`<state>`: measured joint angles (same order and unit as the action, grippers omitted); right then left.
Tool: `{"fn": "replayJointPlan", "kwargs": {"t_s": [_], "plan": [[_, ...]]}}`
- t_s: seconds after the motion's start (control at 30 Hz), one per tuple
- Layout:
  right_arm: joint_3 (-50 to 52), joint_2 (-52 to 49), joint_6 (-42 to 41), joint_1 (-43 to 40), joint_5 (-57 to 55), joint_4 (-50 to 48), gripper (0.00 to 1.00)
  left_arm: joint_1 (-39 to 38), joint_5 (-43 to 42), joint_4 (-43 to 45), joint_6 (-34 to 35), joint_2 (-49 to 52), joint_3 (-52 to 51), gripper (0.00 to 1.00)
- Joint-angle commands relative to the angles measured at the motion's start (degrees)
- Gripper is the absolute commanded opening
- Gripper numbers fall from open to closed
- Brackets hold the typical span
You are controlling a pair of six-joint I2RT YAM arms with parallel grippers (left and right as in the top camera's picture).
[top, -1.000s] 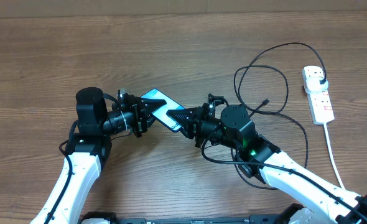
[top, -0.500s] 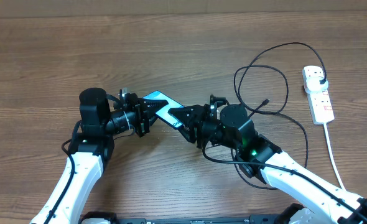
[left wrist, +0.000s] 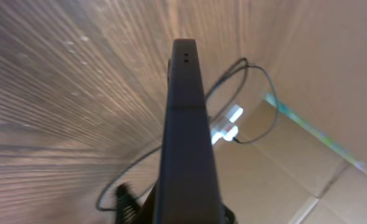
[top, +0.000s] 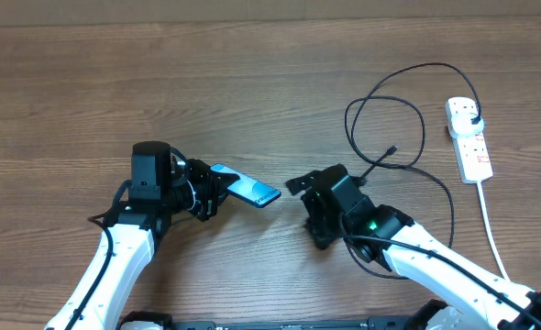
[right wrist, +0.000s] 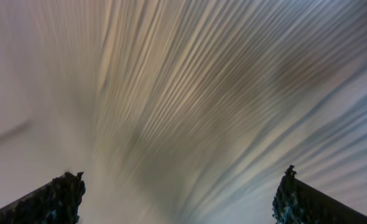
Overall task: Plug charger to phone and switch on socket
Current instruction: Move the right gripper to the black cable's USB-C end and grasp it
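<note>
The phone (top: 249, 191), slim with a light blue screen, is lifted off the table and tilted, with my left gripper (top: 211, 190) shut on its left end. In the left wrist view the phone (left wrist: 186, 118) stands edge-on between the jaws of the left gripper (left wrist: 186, 214). My right gripper (top: 306, 212) is just right of the phone, apart from it and wide open. In the blurred right wrist view the right gripper (right wrist: 180, 190) holds nothing. The charger (top: 390, 92) is a thin black cable that loops from its plug in the socket (top: 469, 139), and its small connector (top: 392, 148) lies free behind the right arm.
The socket's white cord (top: 491, 225) runs down the right side towards the front edge. Part of the black cable passes under the right arm (top: 408, 243). In the left wrist view the cable (left wrist: 258, 81) and the socket (left wrist: 230, 121) show beyond the phone.
My right gripper let go of the phone, opened wide and drew back to the right. The left gripper stayed shut on the phone and swung it right and down.
</note>
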<state>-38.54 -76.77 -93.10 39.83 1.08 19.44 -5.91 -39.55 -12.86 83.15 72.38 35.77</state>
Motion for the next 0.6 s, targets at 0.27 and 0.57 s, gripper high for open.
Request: {"fn": "replayJointPlan", "kwargs": {"t_s": [0.27, 0.57], "plan": [[-13.16, 0.07, 29.88, -10.45, -15.82, 15.72, 0.82, 0.26, 1.09, -0.42, -5.44, -0.48, 0.74, 0.04], [-23.76, -7.78, 40.48, -25.90, -12.31, 23.08, 0.78, 0.26, 1.14, -0.42, -5.44, -0.48, 0.74, 0.04]]}}
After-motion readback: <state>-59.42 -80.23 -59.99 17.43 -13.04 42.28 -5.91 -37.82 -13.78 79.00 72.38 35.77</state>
